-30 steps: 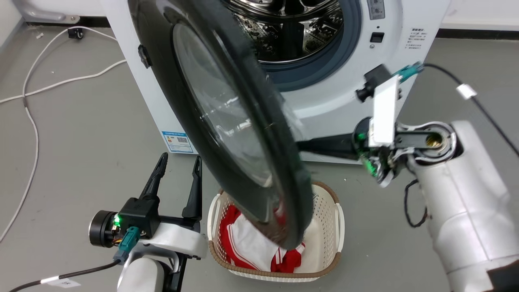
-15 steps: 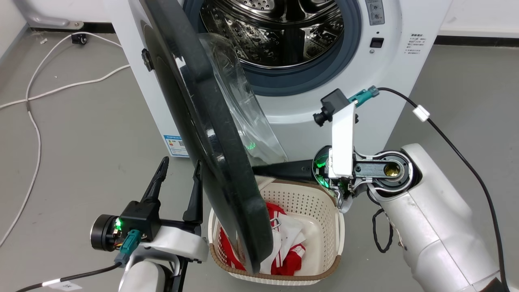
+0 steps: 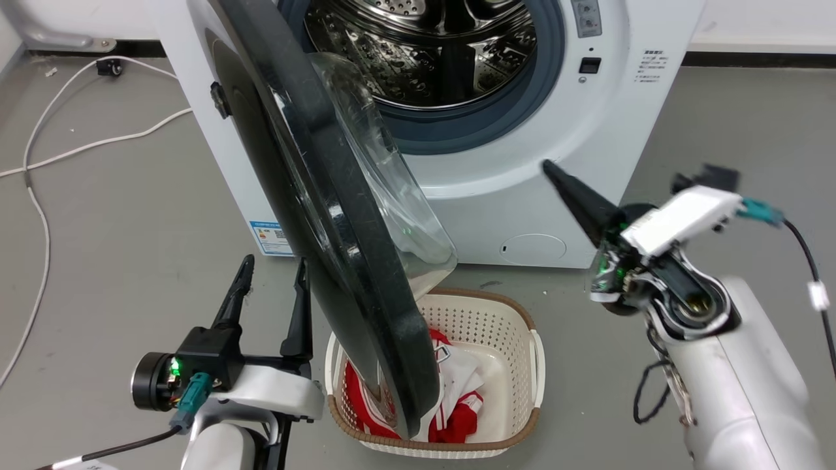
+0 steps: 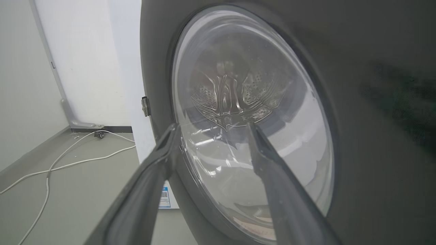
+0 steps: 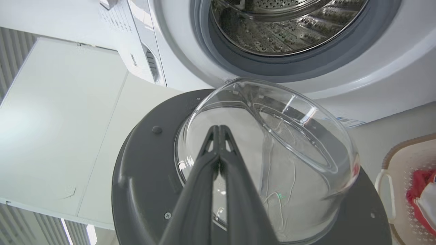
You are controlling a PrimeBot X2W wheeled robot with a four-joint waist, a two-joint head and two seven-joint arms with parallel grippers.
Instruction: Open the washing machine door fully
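Note:
The washing machine door [image 3: 339, 248] stands swung out on its left hinge, nearly edge-on in the head view, with its clear glass bowl [image 3: 392, 189] facing right. My right gripper [image 3: 552, 171] is shut with nothing in it, well to the right of the door, and points up-left at the machine's white front. In the right wrist view my right gripper [image 5: 218, 128] lines up with the bowl [image 5: 289, 146] on the door's inner face [image 5: 143, 177]. My left gripper [image 3: 271, 294] is open, low beside the door's outer face. My left gripper [image 4: 211, 129] frames the door's window [image 4: 259, 85].
A white laundry basket [image 3: 516, 326] with red and white clothes sits on the floor under the door's lower edge. The steel drum [image 3: 424, 59] lies open behind. A small round white flap [image 3: 534, 249] is low on the machine. White cables [image 3: 39, 215] trail across the grey floor at left.
The door has swung further out to the left. My right gripper has drawn back from behind the door to the right and now points up-left. The left gripper has stayed put.

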